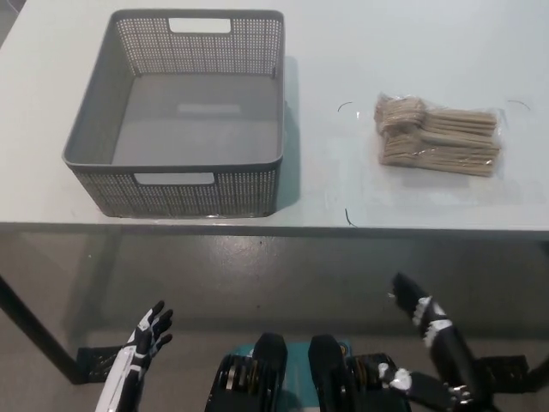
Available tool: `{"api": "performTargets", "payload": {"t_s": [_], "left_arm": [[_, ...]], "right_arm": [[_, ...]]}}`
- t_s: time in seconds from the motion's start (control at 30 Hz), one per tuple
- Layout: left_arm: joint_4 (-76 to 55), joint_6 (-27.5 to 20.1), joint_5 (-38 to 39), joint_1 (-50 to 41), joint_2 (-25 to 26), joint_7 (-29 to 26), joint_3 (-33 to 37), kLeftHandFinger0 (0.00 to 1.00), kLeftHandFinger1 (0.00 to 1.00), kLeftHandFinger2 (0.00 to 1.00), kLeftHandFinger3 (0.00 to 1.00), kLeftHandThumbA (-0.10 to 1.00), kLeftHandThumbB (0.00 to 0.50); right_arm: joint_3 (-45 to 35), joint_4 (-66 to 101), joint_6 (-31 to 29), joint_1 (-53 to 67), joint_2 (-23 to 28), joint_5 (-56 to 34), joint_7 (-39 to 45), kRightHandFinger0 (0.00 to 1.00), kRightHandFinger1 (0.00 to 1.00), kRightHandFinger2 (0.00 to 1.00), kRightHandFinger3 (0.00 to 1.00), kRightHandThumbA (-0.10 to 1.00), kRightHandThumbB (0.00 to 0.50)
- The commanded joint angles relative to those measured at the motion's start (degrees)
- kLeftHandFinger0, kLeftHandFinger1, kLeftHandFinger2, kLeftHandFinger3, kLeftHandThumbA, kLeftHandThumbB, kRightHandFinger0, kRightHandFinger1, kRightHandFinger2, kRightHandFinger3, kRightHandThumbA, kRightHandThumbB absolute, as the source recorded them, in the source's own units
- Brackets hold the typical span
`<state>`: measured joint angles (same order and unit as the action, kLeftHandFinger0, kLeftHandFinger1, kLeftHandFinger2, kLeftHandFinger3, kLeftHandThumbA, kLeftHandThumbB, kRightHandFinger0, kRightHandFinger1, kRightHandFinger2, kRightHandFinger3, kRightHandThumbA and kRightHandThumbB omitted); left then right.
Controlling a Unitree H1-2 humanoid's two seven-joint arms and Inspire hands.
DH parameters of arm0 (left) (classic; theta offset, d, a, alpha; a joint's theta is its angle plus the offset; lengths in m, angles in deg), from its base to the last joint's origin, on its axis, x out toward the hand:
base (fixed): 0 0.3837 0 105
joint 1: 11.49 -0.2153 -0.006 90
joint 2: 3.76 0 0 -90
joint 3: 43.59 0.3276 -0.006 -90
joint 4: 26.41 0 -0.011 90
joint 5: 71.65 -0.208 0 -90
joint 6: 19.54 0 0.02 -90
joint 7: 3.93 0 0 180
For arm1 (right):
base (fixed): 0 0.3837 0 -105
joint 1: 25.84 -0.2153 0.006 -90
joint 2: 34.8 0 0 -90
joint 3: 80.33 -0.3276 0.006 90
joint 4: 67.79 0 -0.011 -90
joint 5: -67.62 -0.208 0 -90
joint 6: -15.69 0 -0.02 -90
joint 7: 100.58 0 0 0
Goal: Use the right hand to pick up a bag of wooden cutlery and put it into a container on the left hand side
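A pale table (360,34) carries a grey mesh basket (103,146), empty, toward its left edge, and a bag of wooden cutlery (437,136) near its right. The bag looks light, crinkly, probably slippery; gripping across its middle seems safest. Below the front edge, right hand (413,302) and left hand (147,333) hang empty, fingers spread, above grey floor.

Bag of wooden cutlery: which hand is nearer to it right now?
Right. The black right hand is below the bag of wooden cutlery, off the table edge; the white left hand rests far across at lower left.
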<state>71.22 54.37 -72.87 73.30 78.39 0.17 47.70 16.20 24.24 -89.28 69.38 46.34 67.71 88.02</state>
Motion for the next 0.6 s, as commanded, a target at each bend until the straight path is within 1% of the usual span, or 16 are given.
{"api": "performTargets", "payload": {"t_s": [0.0, 0.03, 0.07, 0.1, 0.17, 0.2, 0.23, 0.3, 0.33, 0.37, 0.4, 0.43, 0.47, 0.5, 0.53, 0.57], "left_arm": [[-2.07, -1.61, 0.85, 1.35, 0.54, 1.74, 0.78, 1.00, 1.00, 1.00, 1.00, 1.00, 0.094], [-2.14, -1.57, 0.84, 1.30, 0.49, 1.78, 0.84, 1.00, 1.00, 1.00, 1.00, 1.00, 0.097], [-2.24, -1.53, 0.81, 1.20, 0.44, 1.82, 0.93, 1.00, 1.00, 1.00, 1.00, 1.00, 0.097], [-2.35, -1.39, 0.77, 1.20, 0.42, 1.93, 1.07, 1.00, 1.00, 1.00, 1.00, 1.00, 0.098], [-2.42, -1.44, 0.71, 1.14, 0.40, 1.88, 1.11, 1.00, 1.00, 1.00, 1.00, 1.00, 0.091], [-2.20, -1.47, 0.72, 0.86, 0.28, 1.84, 1.21, 1.00, 1.00, 1.00, 1.00, 1.00, 0.091], [-2.10, -1.28, 0.63, 0.77, 0.22, 1.71, 1.20, 1.00, 1.00, 1.00, 1.00, 1.00, 0.102], [-2.33, -1.41, 0.60, -0.51, 0.04, 1.71, 1.35, 1.00, 1.00, 1.00, 1.00, 1.00, 0.120], [-2.36, -1.55, 0.81, -1.19, 0.16, 1.82, 1.25, 1.00, 1.00, 1.00, 1.00, 1.00, 0.121], [-2.27, -1.66, 0.81, -1.32, 0.16, 1.81, 1.20, 1.00, 1.00, 1.00, 1.00, 1.00, 0.121], [-2.27, -0.97, 1.03, -1.44, 0.07, 1.79, 1.06, 1.00, 1.00, 1.00, 1.00, 1.00, 0.118], [-2.06, -1.14, 0.87, -1.45, 0.07, 1.74, 1.05, 1.00, 1.00, 1.00, 1.00, 1.00, 0.119], [-1.80, -1.63, 0.77, -1.58, 0.07, 1.84, 1.13, 1.00, 1.00, 1.00, 1.00, 1.00, 0.121], [-1.66, -1.85, 0.75, -1.64, 0.01, 1.85, 1.17, 1.00, 1.00, 1.00, 1.00, 1.00, 0.122], [-1.71, -1.73, 0.78, -1.70, -0.01, 1.95, 1.22, 1.00, 1.00, 1.00, 1.00, 1.00, 0.132], [-1.88, -1.55, 0.79, -1.77, -0.01, 2.00, 1.25, 1.00, 1.00, 1.00, 1.00, 1.00, 0.126]], "right_arm": [[-4.03, 8.34, -1.90, 0.55, 1.97, -0.04, -1.91, 1.00, 1.00, 1.00, 1.00, 0.99, 0.200], [-4.56, 8.98, -1.64, 0.48, 1.98, -0.26, -2.04, 1.00, 1.00, 1.00, 1.00, 0.97, 0.191], [-5.27, 9.81, -1.28, 0.44, 1.95, -0.52, -2.17, 1.00, 1.00, 1.00, 1.00, 0.95, 0.194], [-6.79, 11.01, -1.19, -0.25, 2.00, 1.06, -3.47, 1.00, 1.00, 1.00, 1.00, 0.95, 0.209], [-9.25, 12.63, -1.94, -1.93, 2.47, 3.08, -5.02, 1.00, 1.00, 1.00, 1.00, 0.91, 0.205], [-10.25, 13.76, -1.00, -2.27, 2.97, 4.64, -5.43, 1.00, 1.00, 1.00, 1.00, 0.91, 0.205], [-11.73, 16.00, 1.93, -3.07, 3.46, 7.98, -6.37, 1.00, 1.00, 1.00, 1.00, 0.92, 0.247], [-13.56, 18.70, 4.35, -3.77, 4.25, 11.43, -6.59, 1.00, 1.00, 1.00, 1.00, 0.91, 0.283], [-14.54, 20.79, 7.18, -5.22, 5.44, 15.06, -6.21, 1.00, 1.00, 1.00, 1.00, 0.92, 0.303], [-14.72, 21.25, 8.08, -5.56, 5.65, 15.91, -5.96, 1.00, 1.00, 1.00, 1.00, 0.92, 0.309], [-15.45, 22.06, 10.56, -8.36, 8.08, 18.03, -4.75, 1.00, 1.00, 1.00, 1.00, 0.91, 0.349], [-15.62, 22.16, 11.61, -9.26, 8.89, 18.76, -4.27, 1.00, 1.00, 1.00, 1.00, 0.91, 0.355], [-15.70, 22.05, 13.14, -11.91, 11.55, 20.71, -2.83, 1.00, 1.00, 1.00, 1.00, 0.92, 0.368], [-15.60, 22.09, 14.48, -12.99, 12.81, 21.12, -1.85, 1.00, 1.00, 1.00, 1.00, 0.92, 0.385], [-15.08, 21.84, 18.56, -16.24, 16.25, 21.75, 0.99, 1.00, 1.00, 1.00, 1.00, 0.93, 0.421], [-14.77, 21.24, 19.91, -17.99, 17.74, 22.17, 1.80, 1.00, 1.00, 1.00, 1.00, 0.93, 0.440]]}}
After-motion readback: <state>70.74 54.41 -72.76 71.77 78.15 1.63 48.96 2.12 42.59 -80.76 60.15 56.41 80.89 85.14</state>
